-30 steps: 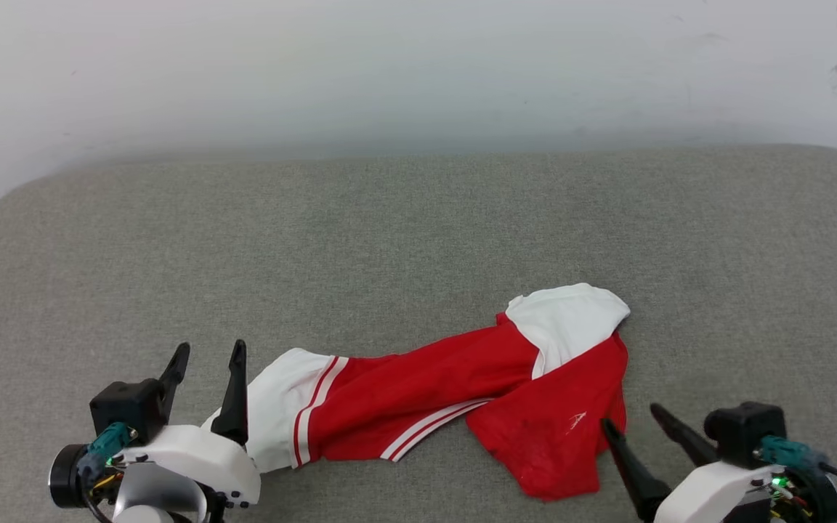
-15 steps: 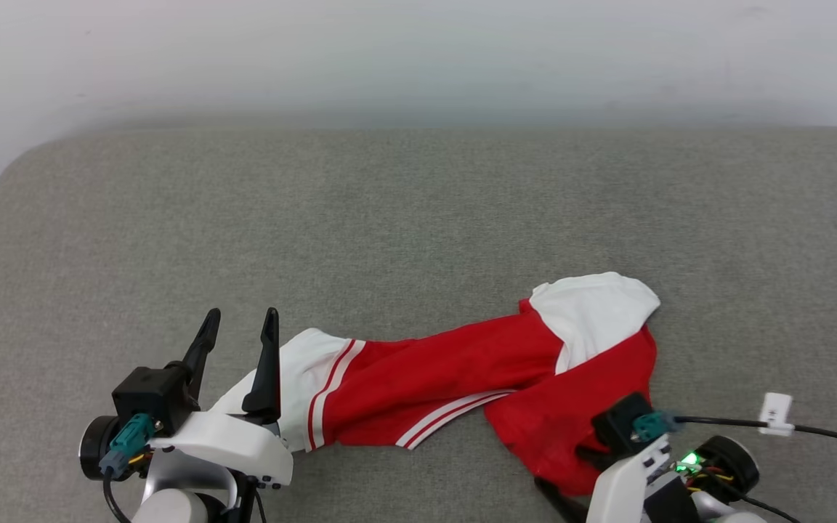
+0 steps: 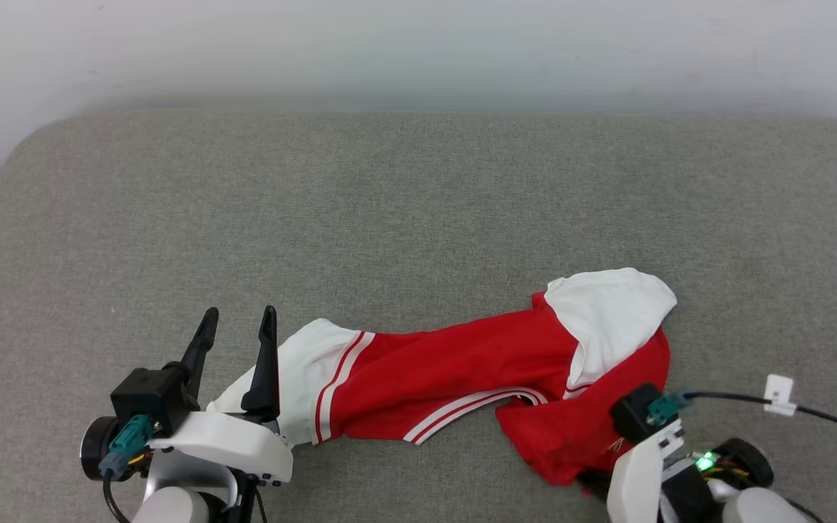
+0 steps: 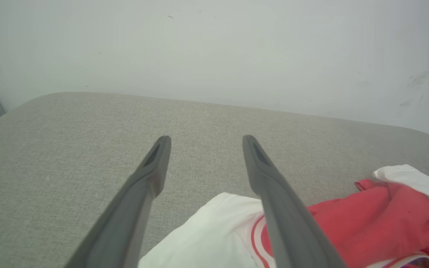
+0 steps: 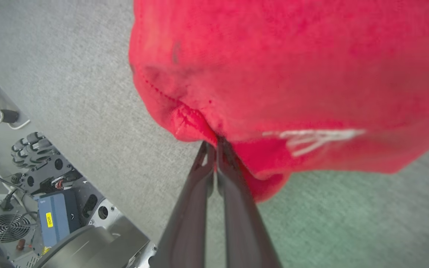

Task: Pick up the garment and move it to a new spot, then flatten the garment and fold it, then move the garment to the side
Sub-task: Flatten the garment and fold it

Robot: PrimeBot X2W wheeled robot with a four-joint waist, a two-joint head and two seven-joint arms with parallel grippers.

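pinching a hem of the garment [image 3: 462, 370] with the just-closed right end effector [image 5: 214, 143], left end effector [image 3: 239, 312] wide, empty; ready to lift.

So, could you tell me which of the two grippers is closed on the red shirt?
The right gripper: its fingers pinch the garment by its red edge, while the left gripper stands open, gripping nothing.

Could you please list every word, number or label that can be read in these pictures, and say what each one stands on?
Nothing reads clearly.
Yellow sticker on the blue-grey box in the right wrist view: dark characters, too small to read.
White thread marks on the crumpled red-and-white garment: no legible letters.
Small white tag on the black cable: blank or too small to tell.
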